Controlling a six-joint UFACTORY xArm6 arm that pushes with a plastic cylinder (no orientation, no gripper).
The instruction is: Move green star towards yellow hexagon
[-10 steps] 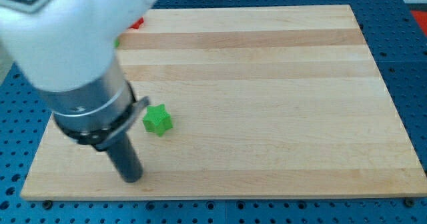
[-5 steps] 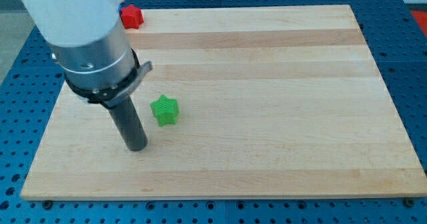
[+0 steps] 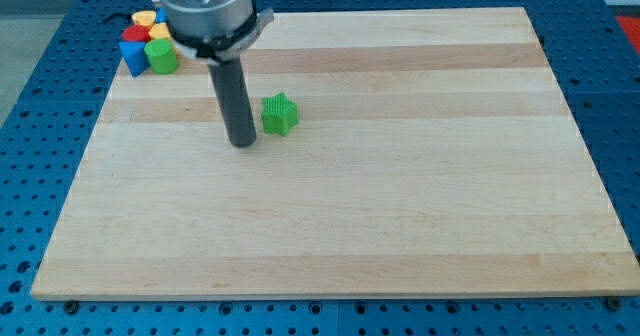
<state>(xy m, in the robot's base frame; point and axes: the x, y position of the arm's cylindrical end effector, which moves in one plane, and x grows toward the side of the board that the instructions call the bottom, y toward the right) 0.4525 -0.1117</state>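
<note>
The green star (image 3: pixel 280 114) lies on the wooden board (image 3: pixel 400 206), left of its middle and in the upper half. My tip (image 3: pixel 241 142) rests on the board just to the star's left and slightly below it, with a small gap between them. A yellow block (image 3: pixel 146 18), whose shape I cannot make out, sits in a cluster at the board's top left corner, far up and left of the star.
The cluster at the top left also holds a red block (image 3: pixel 134 38), a blue block (image 3: pixel 133 58), a green cylinder (image 3: pixel 162 57) and another yellow piece (image 3: pixel 157 33). The arm's grey body (image 3: pixel 205 11) hangs over the board's top edge beside the cluster.
The green star has moved up and to the right across the board. My tip has followed it up and right, and the arm now uncovers the cluster at the top left.
</note>
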